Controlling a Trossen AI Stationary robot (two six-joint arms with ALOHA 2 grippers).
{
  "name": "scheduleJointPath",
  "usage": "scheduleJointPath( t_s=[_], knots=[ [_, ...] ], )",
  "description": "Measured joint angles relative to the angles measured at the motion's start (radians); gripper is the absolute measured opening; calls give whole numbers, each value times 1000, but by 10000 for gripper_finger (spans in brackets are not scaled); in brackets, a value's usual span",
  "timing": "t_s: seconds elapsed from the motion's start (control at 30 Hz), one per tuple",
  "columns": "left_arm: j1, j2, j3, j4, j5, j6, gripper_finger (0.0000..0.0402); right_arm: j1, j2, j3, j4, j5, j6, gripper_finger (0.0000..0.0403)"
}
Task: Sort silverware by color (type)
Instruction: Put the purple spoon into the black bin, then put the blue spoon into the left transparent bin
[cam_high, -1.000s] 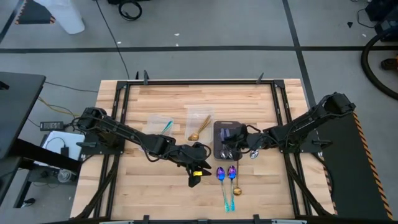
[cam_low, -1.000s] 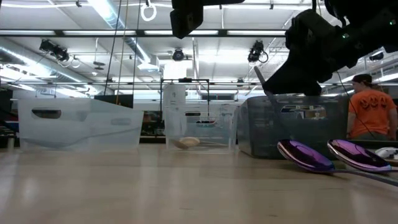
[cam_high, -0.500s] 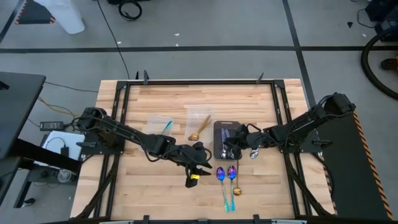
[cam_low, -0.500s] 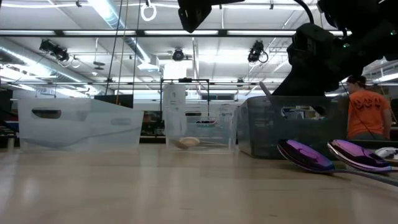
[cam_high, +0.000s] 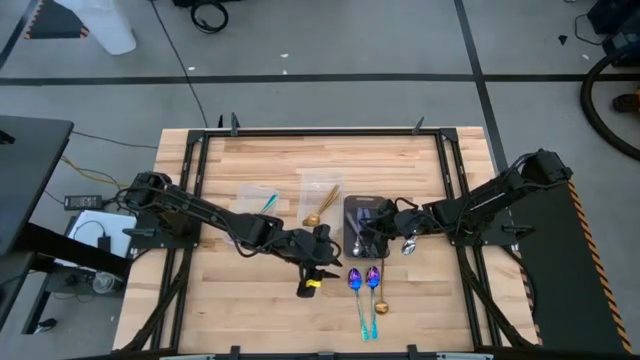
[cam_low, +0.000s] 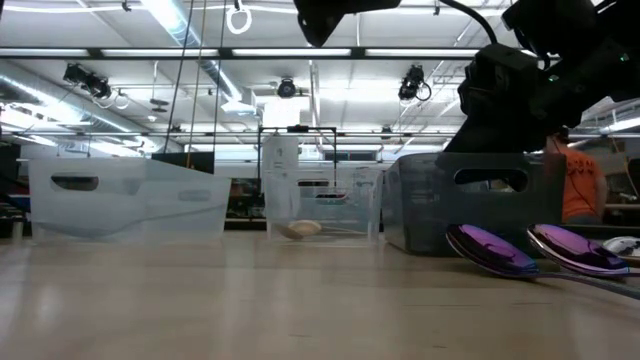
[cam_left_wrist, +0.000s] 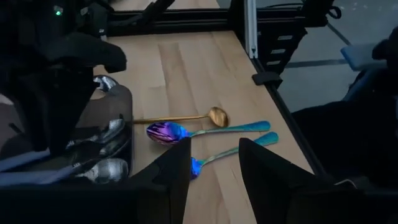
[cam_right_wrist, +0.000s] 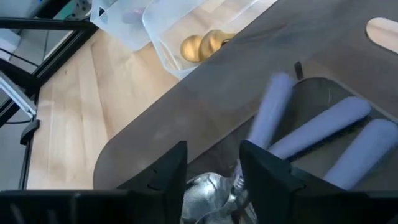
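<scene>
no readable writing; right gripper (cam_high: 366, 243) open over dark tray (cam_high: 352, 206).

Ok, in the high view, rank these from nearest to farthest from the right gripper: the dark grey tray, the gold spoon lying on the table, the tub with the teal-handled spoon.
1. Dark grey tray: the right gripper is over its near end.
2. Gold spoon on the table: toward the front edge, beside the purple spoons.
3. Tub with the teal-handled spoon: well off toward the left arm's side.
</scene>
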Motion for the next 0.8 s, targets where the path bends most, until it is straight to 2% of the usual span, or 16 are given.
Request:
scheduleJointPath(
  t_s=[0.23, 0.57, 0.8],
  knots=[
    [0, 0, 0, 0, 0, 81, 144, 0, -3, 0, -1, 1, -24, 191],
    [-1, 0, 0, 0, 0, 214, 144, 2, -80, 0, -5, 4, -79, 194],
    [-25, 21, 0, -4, 0, 348, 144, 24, -178, 0, -91, 37, -105, 194]
  ],
)
